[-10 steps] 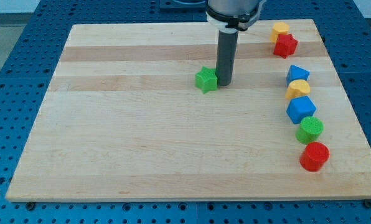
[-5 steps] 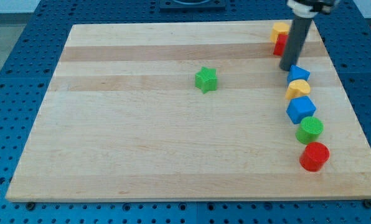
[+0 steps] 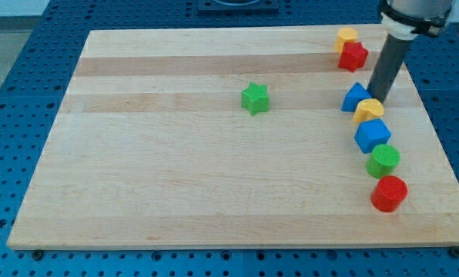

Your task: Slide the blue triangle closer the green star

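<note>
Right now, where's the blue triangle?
The blue triangle sits near the view's right edge of the board, just left of my tip and touching the yellow block below it, far right of the green star.

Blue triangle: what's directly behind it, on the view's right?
My tip stands just right of the blue triangle, by the yellow block. The rod hides whether they touch.

Your tool's tip (image 3: 380, 98) has swung from beside the green star (image 3: 255, 99) to the blue triangle's (image 3: 356, 98) right, nudging that triangle slightly leftward.
</note>
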Available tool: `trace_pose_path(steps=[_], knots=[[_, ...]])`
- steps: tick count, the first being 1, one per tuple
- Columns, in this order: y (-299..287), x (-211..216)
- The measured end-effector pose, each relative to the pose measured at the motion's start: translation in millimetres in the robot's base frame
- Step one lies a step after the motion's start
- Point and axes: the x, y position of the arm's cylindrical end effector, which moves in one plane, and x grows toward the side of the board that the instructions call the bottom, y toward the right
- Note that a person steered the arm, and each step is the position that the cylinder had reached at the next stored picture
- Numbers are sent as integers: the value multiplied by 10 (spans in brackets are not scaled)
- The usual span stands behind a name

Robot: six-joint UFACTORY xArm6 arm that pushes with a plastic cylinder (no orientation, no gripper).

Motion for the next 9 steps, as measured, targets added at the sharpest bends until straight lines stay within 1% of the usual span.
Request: trace_pose_path(steps=[3, 5, 6, 8, 9], knots=[[-379, 21], [-536, 209], [-721, 209], [-804, 165], [-968, 165]])
